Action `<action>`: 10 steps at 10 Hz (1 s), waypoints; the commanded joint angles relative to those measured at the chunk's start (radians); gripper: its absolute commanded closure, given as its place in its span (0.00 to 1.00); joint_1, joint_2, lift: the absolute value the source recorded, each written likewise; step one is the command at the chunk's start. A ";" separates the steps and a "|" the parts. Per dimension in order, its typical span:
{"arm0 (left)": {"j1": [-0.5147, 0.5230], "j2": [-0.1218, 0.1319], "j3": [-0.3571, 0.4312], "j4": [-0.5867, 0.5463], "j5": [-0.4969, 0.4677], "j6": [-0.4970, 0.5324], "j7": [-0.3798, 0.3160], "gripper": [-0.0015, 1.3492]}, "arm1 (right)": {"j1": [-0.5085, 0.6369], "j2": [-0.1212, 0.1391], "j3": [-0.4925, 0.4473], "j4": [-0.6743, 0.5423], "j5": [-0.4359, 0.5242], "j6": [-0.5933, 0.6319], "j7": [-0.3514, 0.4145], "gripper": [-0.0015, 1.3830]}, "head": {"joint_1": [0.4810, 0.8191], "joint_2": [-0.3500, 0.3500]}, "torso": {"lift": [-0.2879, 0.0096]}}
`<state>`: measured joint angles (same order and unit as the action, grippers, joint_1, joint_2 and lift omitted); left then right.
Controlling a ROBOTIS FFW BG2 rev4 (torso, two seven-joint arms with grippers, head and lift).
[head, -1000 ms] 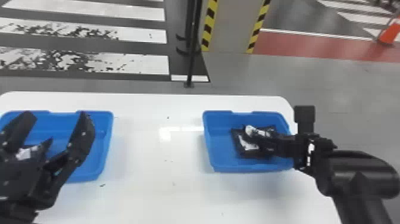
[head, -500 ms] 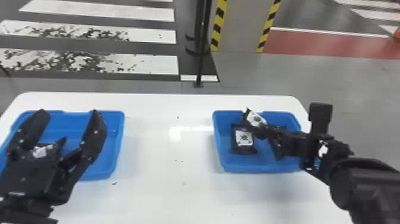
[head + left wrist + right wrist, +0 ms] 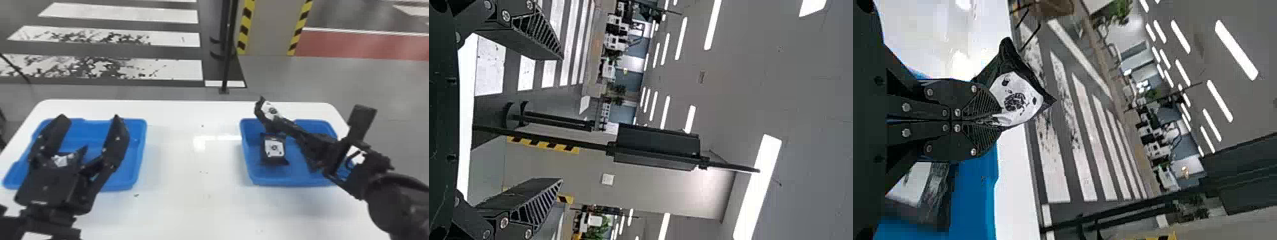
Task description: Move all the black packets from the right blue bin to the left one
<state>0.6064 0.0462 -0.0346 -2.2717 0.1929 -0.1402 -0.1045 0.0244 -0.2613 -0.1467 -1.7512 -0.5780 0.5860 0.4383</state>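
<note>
R gripper (image 3: 277, 125) holding blk pkt (image 3: 272, 111) over R bin (image 3: 292, 182); L gripper (image 3: 90, 118) empty

R gripper is pinching one blk pkt w/ white label by its end, fingers closing on it w/ tips together; rest of pkt is sticking out past the tips, crumpled & tilted. In head view it's hanging over the far L part of R bin, top end showing beyond the far rim.

2nd blk pkt (image 3: 274, 149) is lying in R bin, L side, label up, apart from the held one.

L gripper is hovering at L bin (image 3: 135, 153), fingers spread wide, nothing btwn them. Another blk pkt (image 3: 60, 160) is lying in L bin, partly hidden by the gripper, label partly showing.

Both bins are sitting on white table (image 3: 191, 204), well apart. Bkgd: blk pole (image 3: 227, 63) & column w/ yellow-blk edging (image 3: 271, 25) are standing past the table; white stripes (image 3: 121, 14) are running across the floor.
</note>
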 commanded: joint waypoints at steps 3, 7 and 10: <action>-0.015 0.004 -0.023 0.013 0.014 0.012 -0.001 0.12 | -0.039 -0.026 0.280 0.030 -0.309 -0.019 0.031 0.83 | 0.63 0.56 | 0.50; -0.030 0.012 -0.047 0.030 0.050 0.027 -0.001 0.12 | -0.103 -0.041 0.494 0.022 -0.433 -0.046 0.031 0.83 | 0.63 0.80 | 0.50; -0.037 0.017 -0.059 0.032 0.064 0.057 -0.003 0.13 | -0.125 -0.044 0.555 0.007 -0.481 -0.058 0.031 0.83 | 0.63 0.87 | 0.50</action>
<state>0.5707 0.0619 -0.0920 -2.2393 0.2560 -0.0902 -0.1078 -0.0972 -0.3049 0.4005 -1.7377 -1.0505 0.5287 0.4694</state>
